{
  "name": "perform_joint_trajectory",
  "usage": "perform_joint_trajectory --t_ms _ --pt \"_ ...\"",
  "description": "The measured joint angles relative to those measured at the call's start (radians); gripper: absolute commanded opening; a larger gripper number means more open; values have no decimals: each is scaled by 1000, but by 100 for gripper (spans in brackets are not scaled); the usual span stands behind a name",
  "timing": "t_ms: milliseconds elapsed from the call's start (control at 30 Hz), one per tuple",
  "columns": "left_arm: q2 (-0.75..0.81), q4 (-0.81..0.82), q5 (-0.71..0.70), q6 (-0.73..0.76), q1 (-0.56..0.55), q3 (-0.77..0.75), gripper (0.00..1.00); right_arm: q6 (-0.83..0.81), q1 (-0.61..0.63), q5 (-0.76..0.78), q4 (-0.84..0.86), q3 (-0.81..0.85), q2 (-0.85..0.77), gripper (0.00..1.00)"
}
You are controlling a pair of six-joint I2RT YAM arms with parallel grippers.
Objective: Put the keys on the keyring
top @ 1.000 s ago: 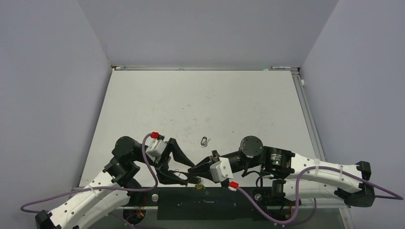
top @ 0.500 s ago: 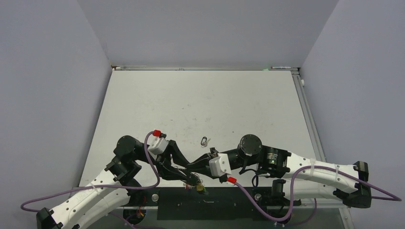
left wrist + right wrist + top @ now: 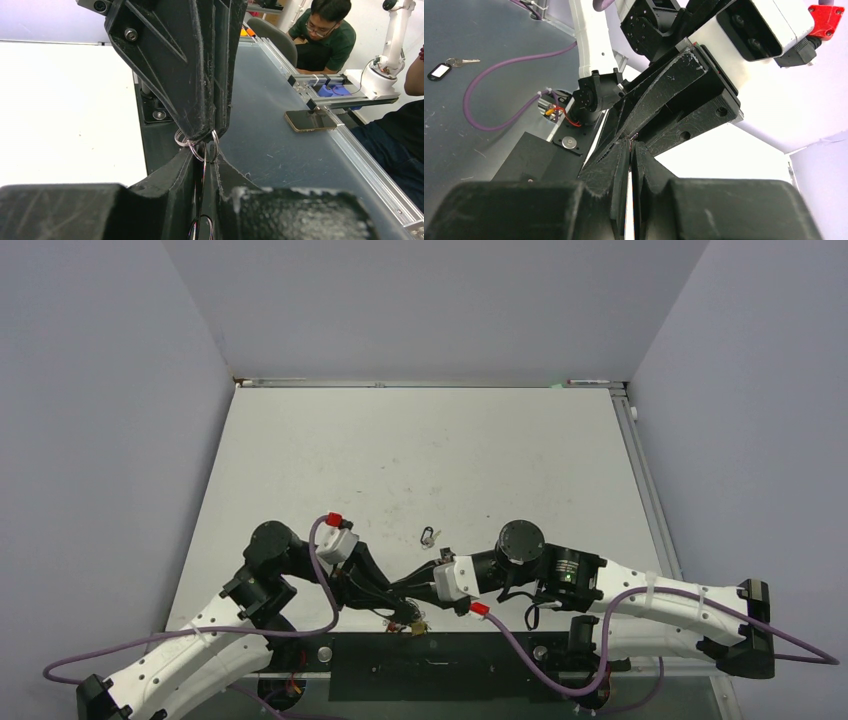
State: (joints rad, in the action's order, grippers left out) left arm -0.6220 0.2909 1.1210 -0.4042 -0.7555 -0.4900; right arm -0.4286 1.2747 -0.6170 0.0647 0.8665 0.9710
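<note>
Top, left-wrist and right-wrist views of the two-arm rig. The white table [image 3: 420,450] fills the scene. The left arm [image 3: 200,640] and the right arm [image 3: 640,600] both fold inward, and their black fingers meet tip to tip just above the table's near edge, over the dark base plate [image 3: 440,665].

The right gripper [image 3: 630,146] has its two fingers pressed flat together, with only a hairline seam between them. In the left-wrist view its tips pinch the keyring [image 3: 186,142], whose thin silvery wire curls out on either side of them.

The left gripper [image 3: 204,159] faces it from below. Its fingers are drawn almost together, and a strand of the same wire runs down the narrow slit between them, so it appears to clamp the keyring as well.

The keys [image 3: 416,626] hang as a small cluster directly under the meeting point, showing yellow and red. One silvery key on a black oval clip [image 3: 430,536] lies apart on the table, just beyond the grippers
</note>
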Motion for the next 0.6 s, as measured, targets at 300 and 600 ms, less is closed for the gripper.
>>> perform_joint_trajectory --t_ms 300,600 --pt "-2 -132 -27 82 19 -39 0 40 -5 37 18 -25 -11 21" --pt "-37 -312 -94 213 31 -113 0 95 -5 124 55 -81 -93 61"
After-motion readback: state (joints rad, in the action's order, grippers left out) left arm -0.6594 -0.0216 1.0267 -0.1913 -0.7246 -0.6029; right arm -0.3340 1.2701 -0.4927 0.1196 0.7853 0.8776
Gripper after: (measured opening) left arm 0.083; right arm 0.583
